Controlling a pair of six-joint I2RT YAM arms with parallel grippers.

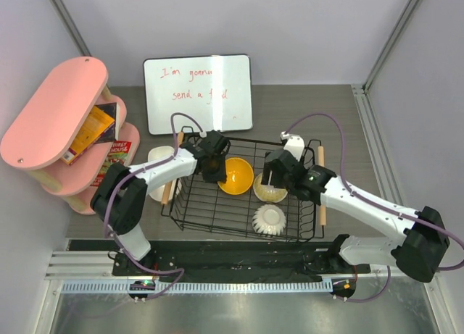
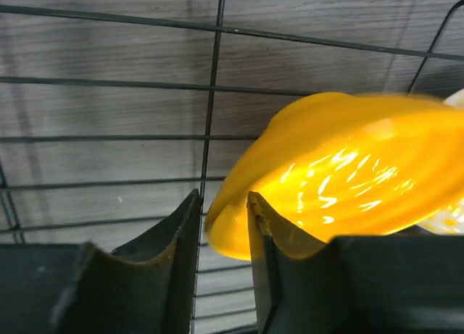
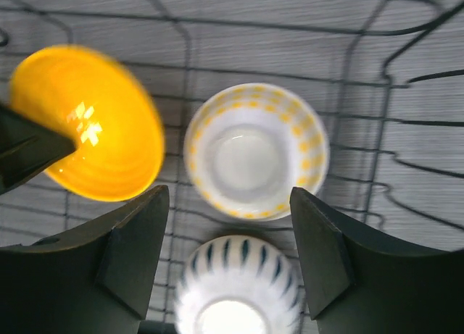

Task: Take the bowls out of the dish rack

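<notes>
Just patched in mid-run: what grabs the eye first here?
The bright orange-yellow bowl, tilted in the black dish rack, its rim between the left tool's closing fingers. Beside it, the right tool hangs open over a cream bowl with yellow dots, a ribbed white bowl nearer the arms.

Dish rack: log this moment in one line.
left hand: closing on orange bowl rim | right hand: open above yellow-dotted bowl | dish rack: ribbed white bowl inside

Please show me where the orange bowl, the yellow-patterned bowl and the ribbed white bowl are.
orange bowl (image 1: 235, 176): top external view, its inner surface.
yellow-patterned bowl (image 3: 254, 154): right wrist view, its inner bottom.
ribbed white bowl (image 1: 269, 218): top external view, its centre.
</notes>
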